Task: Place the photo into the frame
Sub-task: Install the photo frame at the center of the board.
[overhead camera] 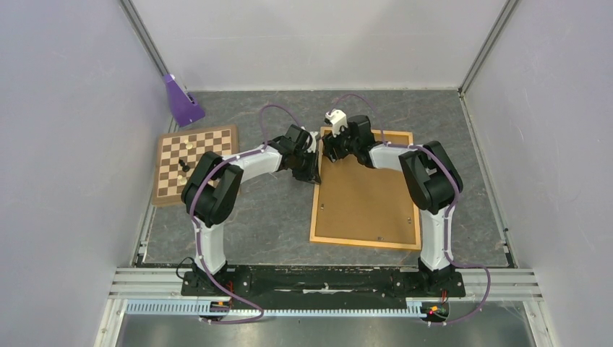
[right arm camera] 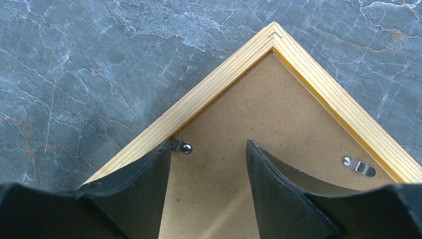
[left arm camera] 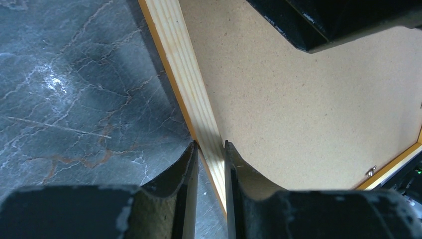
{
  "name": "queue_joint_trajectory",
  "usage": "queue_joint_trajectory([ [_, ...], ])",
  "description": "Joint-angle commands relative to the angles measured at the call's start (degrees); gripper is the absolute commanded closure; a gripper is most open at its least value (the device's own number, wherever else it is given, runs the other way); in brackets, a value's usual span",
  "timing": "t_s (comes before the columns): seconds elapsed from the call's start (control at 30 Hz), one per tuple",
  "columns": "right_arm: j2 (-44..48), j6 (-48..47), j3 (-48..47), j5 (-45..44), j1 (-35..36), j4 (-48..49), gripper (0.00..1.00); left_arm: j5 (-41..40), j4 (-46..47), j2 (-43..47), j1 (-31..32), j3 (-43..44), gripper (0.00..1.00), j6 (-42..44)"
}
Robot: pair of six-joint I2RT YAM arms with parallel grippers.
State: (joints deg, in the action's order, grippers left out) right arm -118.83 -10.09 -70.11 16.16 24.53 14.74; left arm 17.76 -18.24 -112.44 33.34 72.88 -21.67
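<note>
The frame lies back up on the right half of the grey table, its brown back facing the ceiling. Both arms meet at its far left corner. A chessboard with a couple of pieces sits well apart to the left, and a purple stand is at the far left.

From above you can't make out either grip. The left wrist view settles one. The left gripper is pinched narrow on the frame's pale left rail, one finger outside on the table side and the other inside against the back.

The right wrist view shows the right gripper standing wide over the corner, holding nothing. One fingertip is at a small metal clip beside the rail, the other over bare back. A second clip shows further along, hidden from above by the right arm.
</note>
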Motion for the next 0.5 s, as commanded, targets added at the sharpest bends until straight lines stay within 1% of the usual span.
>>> queue_joint_trajectory([
  [0.0, -3.62, 2.08, -1.6, -2.1, 0.15, -3.39, 0.41, 0.15, -1.81, 0.31, -0.03, -1.95, 0.98, 1.28],
  [0.47, -3.25, 2.15, -1.44, -3.07, 0.16, -4.01, 0.42, 0.3, -1.58, 0.79, -0.03, -2.13, 0.98, 1.49],
])
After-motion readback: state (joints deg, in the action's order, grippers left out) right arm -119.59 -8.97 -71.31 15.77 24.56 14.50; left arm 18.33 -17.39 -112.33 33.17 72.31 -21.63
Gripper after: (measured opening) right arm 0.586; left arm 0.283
